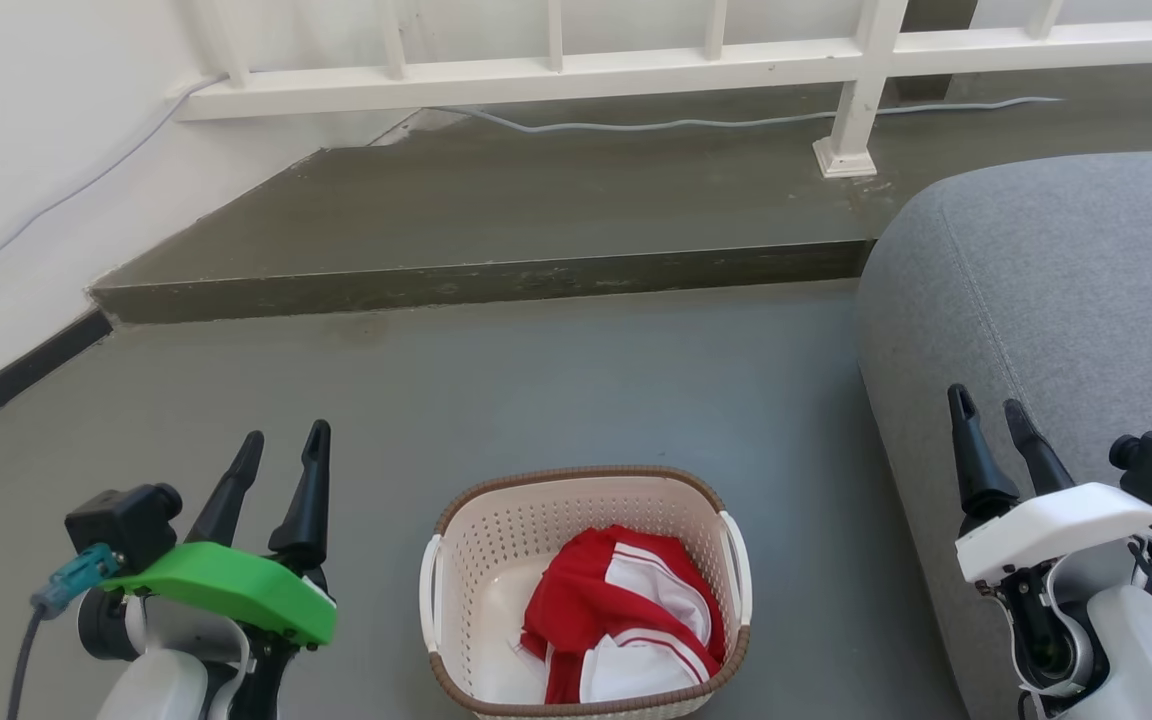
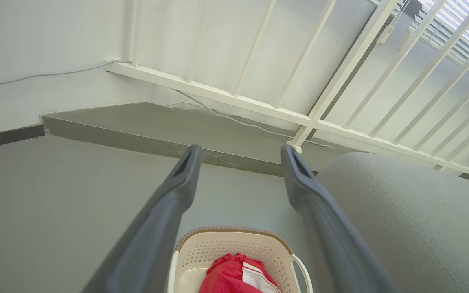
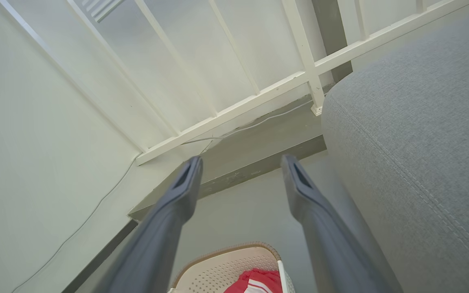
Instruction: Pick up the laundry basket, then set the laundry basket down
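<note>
The basket (image 1: 496, 530) sat on the floor at 6 o'clock in the head view, with a red-and-white garment (image 1: 626, 610) inside. The left gripper (image 1: 286, 433) at 8 o'clock and the right gripper (image 1: 984, 398) at 4 o'clock hung clear of it, fingers fully parted, holding nothing.

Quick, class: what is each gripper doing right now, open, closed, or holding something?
Left gripper: open, holding nothing.
Right gripper: open, holding nothing.
</note>
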Tool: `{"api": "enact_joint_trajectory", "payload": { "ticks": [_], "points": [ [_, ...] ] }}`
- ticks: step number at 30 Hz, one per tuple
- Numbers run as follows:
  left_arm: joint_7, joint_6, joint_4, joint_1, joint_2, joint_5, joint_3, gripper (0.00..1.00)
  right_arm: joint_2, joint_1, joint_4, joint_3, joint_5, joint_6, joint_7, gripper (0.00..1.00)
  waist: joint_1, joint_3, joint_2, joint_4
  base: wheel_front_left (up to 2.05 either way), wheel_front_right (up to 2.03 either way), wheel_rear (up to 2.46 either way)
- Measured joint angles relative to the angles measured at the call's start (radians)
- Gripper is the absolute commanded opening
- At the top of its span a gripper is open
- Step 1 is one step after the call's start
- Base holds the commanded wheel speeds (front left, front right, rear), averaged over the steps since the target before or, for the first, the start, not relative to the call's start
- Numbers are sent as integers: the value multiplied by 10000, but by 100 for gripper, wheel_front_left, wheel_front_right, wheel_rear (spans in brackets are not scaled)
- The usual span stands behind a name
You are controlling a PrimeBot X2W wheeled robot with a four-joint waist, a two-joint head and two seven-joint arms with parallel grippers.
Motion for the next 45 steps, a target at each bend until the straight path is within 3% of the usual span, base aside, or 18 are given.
{"api": "enact_joint_trajectory", "payload": {
  "ticks": [30,45],
  "points": [
    [-1078,1074,458,7,96,3425,-941,100,-98,11,288,947,-3954,-562,-1116,100,0,212,0,-184,0,0,0],
    [-1122,1206,648,14,-98,3469,-639,100,42,34,401,709,-4075,-560,-1172,100,0,267,0,-157,0,0,0]
  ]
}}
